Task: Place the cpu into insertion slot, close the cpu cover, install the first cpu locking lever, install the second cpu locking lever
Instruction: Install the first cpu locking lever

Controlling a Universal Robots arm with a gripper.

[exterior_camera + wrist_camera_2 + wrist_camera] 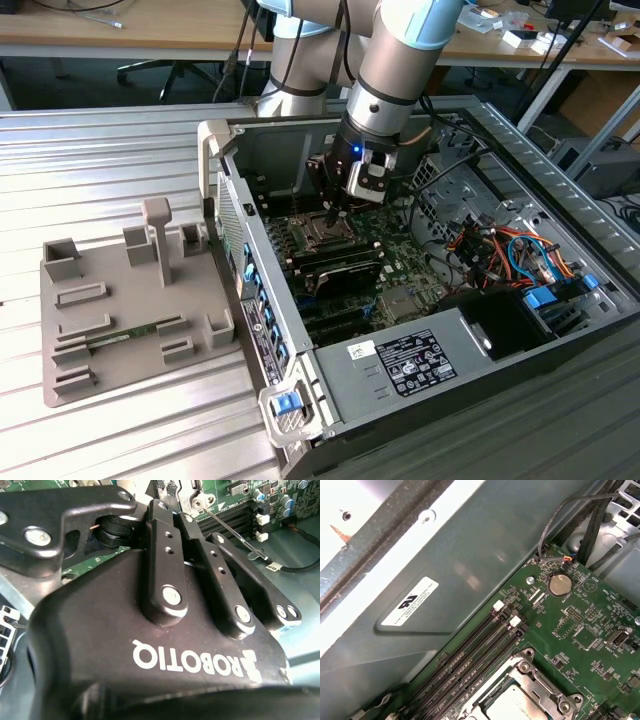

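Silver-grey cpu (512, 711) lies flat within the metal-rimmed insertion slot (540, 680).

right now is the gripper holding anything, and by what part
Cannot be told. The gripper is low over the insertion slot, and the cpu already lies in it under the cover.

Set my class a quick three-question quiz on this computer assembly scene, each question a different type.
1. True or false: the cpu lies in the insertion slot.
2. The gripper hangs inside: A a cardboard box; B the open computer case; C a drawer.
3. Fill in: the round silver disc on the green circuit board is a coin ___.
Key: 1 true; 2 B; 3 battery.
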